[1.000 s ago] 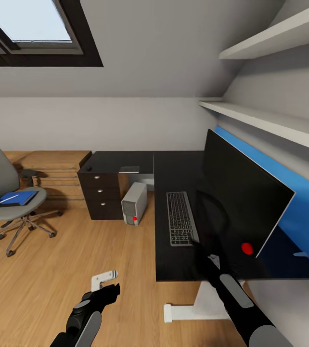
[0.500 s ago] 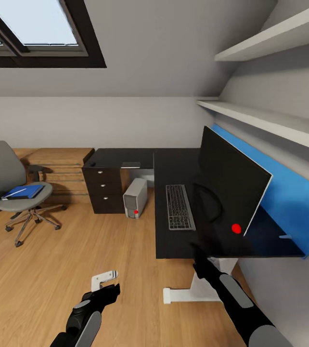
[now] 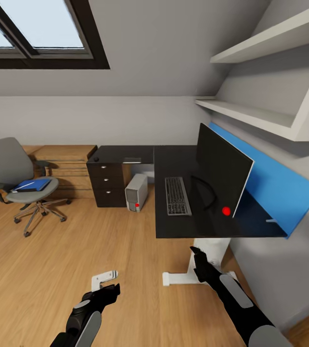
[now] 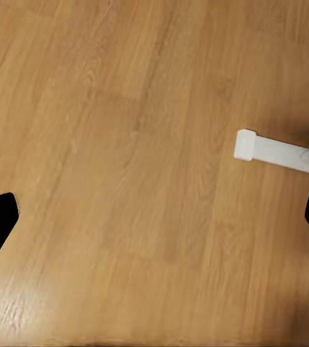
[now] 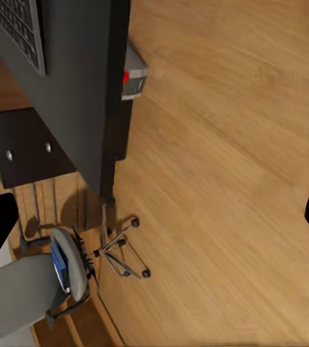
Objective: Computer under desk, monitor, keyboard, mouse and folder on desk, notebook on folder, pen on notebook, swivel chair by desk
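Observation:
The black desk (image 3: 173, 224) carries the wide monitor (image 3: 221, 171) with the keyboard (image 3: 177, 196) in front of it. Under the desk stands the silver computer (image 3: 136, 193), beside the drawer block (image 3: 107, 184). A small dark mouse (image 3: 96, 159) sits on top of that block. At the left, the grey swivel chair (image 3: 10, 166) holds the blue folder (image 3: 35, 184), a white pen (image 3: 25, 184) on it and a dark notebook edge (image 3: 23, 190) in front. My left gripper (image 3: 107, 284) and right gripper (image 3: 195, 255) hang open over the floor, short of the desk. The right wrist view shows the desk (image 5: 75, 87), computer (image 5: 134, 72) and swivel chair (image 5: 21, 293).
A white desk foot (image 3: 176, 279) lies on the wood floor between my grippers, also the desk foot (image 4: 270, 152) in the left wrist view. White shelves (image 3: 251, 113) and a blue panel (image 3: 279, 188) line the right wall. A low wooden cabinet (image 3: 68, 161) stands behind the chair.
The whole view has pulled back from the desk, so the camera has moved. My right gripper, earlier over the desk's front edge, now hangs over the floor before it.

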